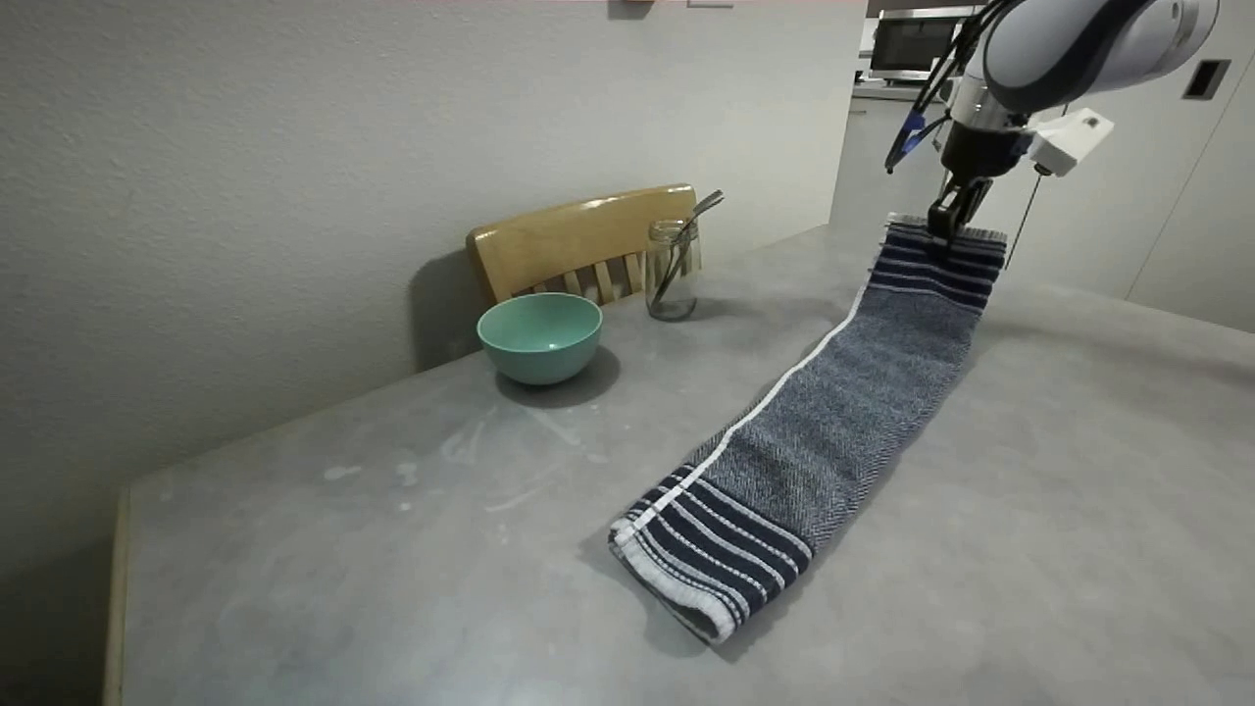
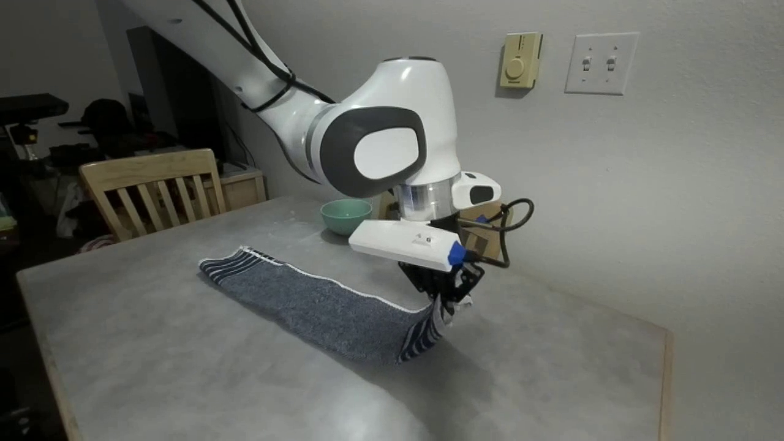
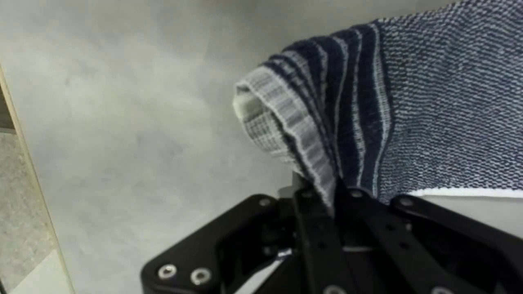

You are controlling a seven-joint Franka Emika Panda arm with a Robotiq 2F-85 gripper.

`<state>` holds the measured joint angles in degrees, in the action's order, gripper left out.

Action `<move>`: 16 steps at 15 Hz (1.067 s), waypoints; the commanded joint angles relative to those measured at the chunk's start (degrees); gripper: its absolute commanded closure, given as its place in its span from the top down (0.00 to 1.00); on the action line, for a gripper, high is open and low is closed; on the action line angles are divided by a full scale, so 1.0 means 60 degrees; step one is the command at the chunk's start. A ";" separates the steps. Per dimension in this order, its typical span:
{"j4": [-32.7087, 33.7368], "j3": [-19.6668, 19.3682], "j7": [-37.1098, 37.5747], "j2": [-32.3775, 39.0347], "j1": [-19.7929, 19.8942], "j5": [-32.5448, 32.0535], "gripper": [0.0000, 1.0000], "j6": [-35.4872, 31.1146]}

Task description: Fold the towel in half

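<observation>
Pinching one striped end of the towel (image 1: 853,402), the gripper (image 3: 326,191) is holding that end a little above the table (image 1: 324,608), while the rest of the towel is lying on it, inside the edges. The fold is probably only beginning: the hold is looking set, but the two ends are standing well apart. The next move is probably calling for a lift up and over, bringing the pinched end back along the towel toward the free end (image 1: 716,554) — stripes on stripes, sides lined up — then a gentle letting go. The towel's long axis is running roughly along the table's wall-side edge, its white-trimmed side facing the wall (image 1: 294,196). In an exterior view the pinched end is pointing toward the table's edge at the right, near its wall-side corner, and the free end toward the opposite edge, where a slatted chair (image 2: 150,168) is standing.
</observation>
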<state>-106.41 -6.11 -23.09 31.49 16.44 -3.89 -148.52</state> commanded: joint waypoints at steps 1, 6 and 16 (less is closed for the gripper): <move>-0.0422 0.0592 -0.0404 -0.0589 0.0082 0.0194 0.02 -0.0042; -0.0727 0.1607 -0.0918 -0.1089 0.0002 0.0996 0.02 0.0491; -0.0764 0.2115 -0.1187 -0.1420 -0.1078 0.0999 0.02 0.2231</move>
<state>-109.16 6.79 -28.95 25.35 11.98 2.82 -137.67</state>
